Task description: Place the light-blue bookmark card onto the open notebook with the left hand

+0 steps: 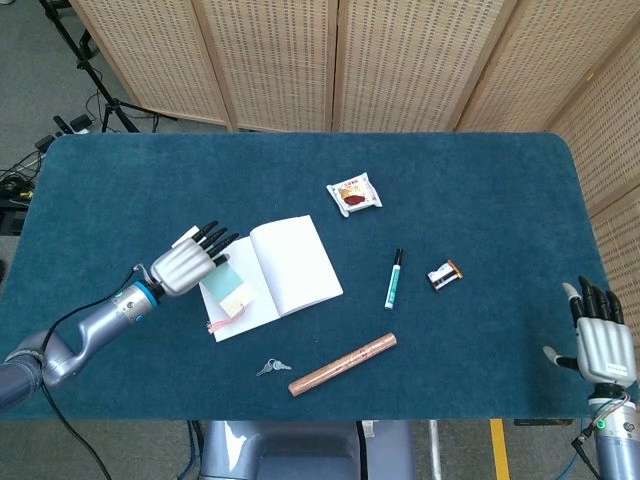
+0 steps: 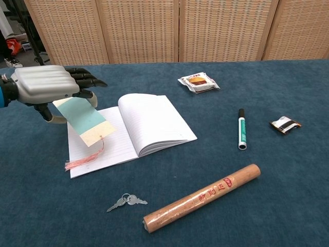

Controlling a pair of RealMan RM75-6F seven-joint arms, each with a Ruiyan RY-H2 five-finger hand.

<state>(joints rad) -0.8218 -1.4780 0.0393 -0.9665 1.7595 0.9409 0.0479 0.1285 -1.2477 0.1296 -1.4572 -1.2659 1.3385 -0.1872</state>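
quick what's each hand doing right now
Left hand: holding the light-blue bookmark card over the open notebook.
Right hand: open, holding nothing.
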